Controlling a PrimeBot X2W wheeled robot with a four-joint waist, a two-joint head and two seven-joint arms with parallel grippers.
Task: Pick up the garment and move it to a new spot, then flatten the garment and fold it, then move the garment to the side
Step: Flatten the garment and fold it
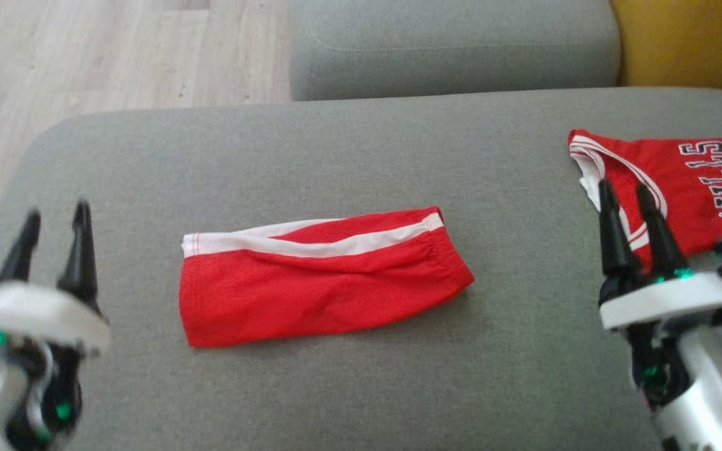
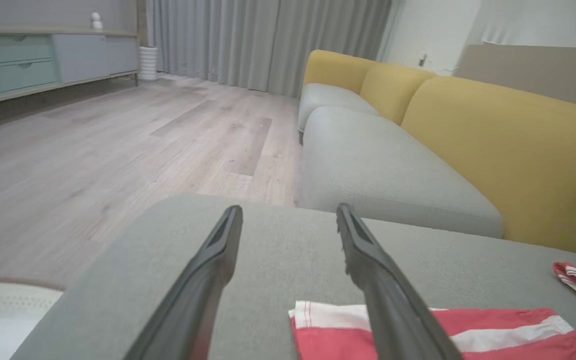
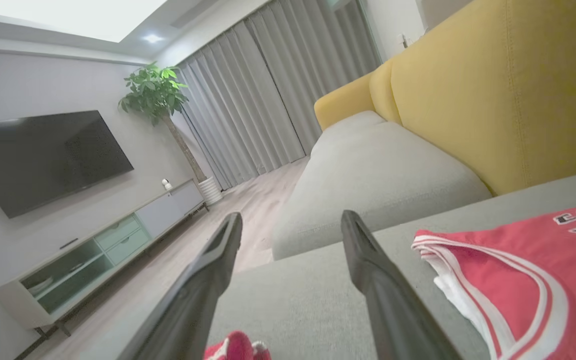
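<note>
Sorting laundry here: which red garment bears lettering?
The jersey by the right gripper; it reads BULLS. The shorts in the middle show just a white stripe.

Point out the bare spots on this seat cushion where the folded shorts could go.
Bare grey cushion runs behind the red shorts to the back edge, between shorts and left gripper, and along the near edge. A strip separates shorts from Bulls jersey. The right end is crowded: jersey plus right gripper.

The red mesh white-striped shorts (image 1: 317, 288) are lying folded on the grey fabric cushion (image 1: 361, 156) between the spread-fingered left gripper (image 1: 58, 212) and right gripper (image 1: 623, 186).
</note>
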